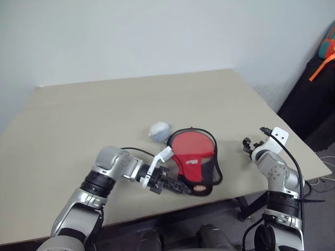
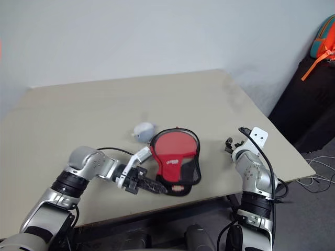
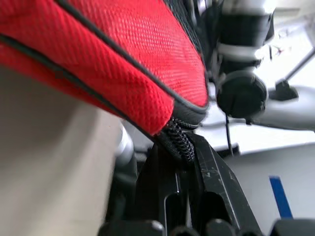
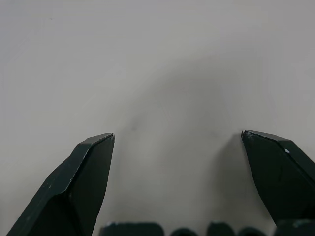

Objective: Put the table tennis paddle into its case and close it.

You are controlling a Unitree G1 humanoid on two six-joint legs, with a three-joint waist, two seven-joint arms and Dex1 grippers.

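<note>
Red case (image 1: 193, 159) lying on the bench (image 1: 78, 120) near its front edge, white logo too small to read. Left gripper (image 1: 175, 184), fingers closed, pinching the case's zipper end. Right gripper (image 1: 250, 144) hovering apart, fingers spread wide. Pale rounded object (image 1: 159, 129), possibly a plush toy, sitting just left of the case's far end.

silver arms, black joints, black cables

Case (image 1: 194, 168): red paddle-shaped soft pouch, black edging, white logo, dark mesh pocket. Lies flat on table, near front edge. Narrow handle end, with black zipper, clamped between shut fingers of left gripper (image 1: 180, 184); round end points away from it. Well apart from open right gripper (image 1: 247, 145). Paddle: cannot tell apart from case.
</note>
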